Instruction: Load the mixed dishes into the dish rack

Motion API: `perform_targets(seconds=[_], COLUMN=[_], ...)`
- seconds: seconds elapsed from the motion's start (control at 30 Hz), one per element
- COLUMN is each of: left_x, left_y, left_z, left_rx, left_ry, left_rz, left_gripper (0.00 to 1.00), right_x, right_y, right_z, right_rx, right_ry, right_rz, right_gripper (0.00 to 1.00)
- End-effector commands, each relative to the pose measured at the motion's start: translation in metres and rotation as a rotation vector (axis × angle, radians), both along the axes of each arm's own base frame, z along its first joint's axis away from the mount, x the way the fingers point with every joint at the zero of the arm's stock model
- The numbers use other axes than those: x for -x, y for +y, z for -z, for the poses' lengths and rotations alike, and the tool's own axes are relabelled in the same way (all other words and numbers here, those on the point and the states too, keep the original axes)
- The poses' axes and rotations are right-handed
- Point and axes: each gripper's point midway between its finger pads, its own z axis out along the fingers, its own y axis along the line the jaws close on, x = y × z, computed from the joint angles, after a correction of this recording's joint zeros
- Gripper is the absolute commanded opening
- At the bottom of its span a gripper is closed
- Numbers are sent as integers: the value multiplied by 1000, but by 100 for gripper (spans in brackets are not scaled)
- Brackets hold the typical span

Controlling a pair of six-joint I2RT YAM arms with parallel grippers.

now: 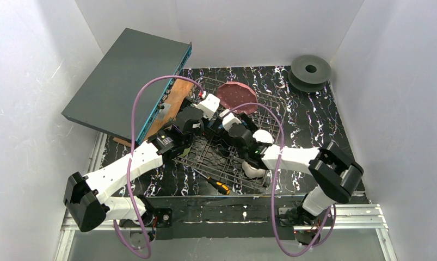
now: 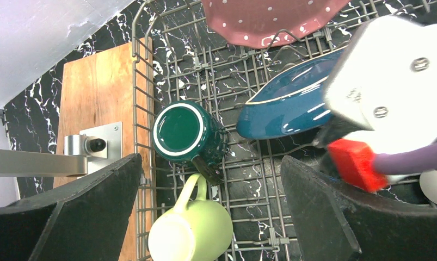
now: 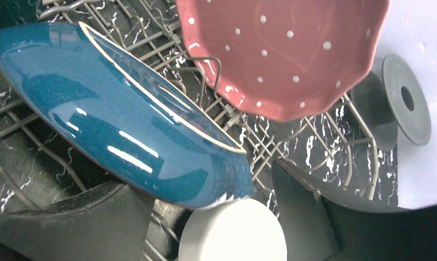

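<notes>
- While both arms are reaching over the dish rack (image 1: 205, 163), which is sitting mid-counter (image 1: 314, 125), the left end effector (image 2: 210, 163) is hovering with its fingers spread wide, gripping nothing.
- Below it, the dark green mug (image 2: 186, 133) is resting on the rack floor along the side toward the counter's left edge, its base facing the wrist camera. The pale yellow-green mug (image 2: 191, 228) is lying just nearer, its handle reaching toward the green one.
- The right end effector (image 3: 205, 179) is also standing spread, with one end of the blue squarish dish (image 3: 112, 125) lying between its fingers. One finger is sitting apart from the dish; contact at the other cannot be told.
- That dish is leaning tilted on edge in the rack's middle.
- The pink speckled scalloped plate (image 3: 281, 54) is standing propped in the wires at the rack end toward the counter's far edge.
- The white bowl (image 1: 253, 171) is sitting partly under the right arm.
- The screwdriver (image 1: 219, 185) is lying by the counter's near edge.
</notes>
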Motion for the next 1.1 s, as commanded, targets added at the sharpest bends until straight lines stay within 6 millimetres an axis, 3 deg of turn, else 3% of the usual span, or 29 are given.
perform_targets(seconds=[0.0, 0.27, 0.53, 0.83, 1.07], left_x=[-1, -1, 0, 1, 2], left_y=[1, 3, 14, 18, 20], left_z=[-1, -5, -17, -25, -29], left_rx=[-5, 0, 23, 43, 44], left_ry=[-10, -24, -70, -95, -105], left_rz=[-13, -18, -57, -67, -70], left_gripper=[99, 99, 99, 99, 99], right_x=[-28, -49, -57, -61, -61], right_y=[27, 35, 39, 33, 14], right_z=[-46, -28, -10, -54, -96], right_rx=[-18, 84, 160, 145, 137], right_ry=[-154, -159, -153, -247, -331], right_rz=[-29, -86, -112, -71, 16], right_gripper=[82, 71, 41, 13, 8])
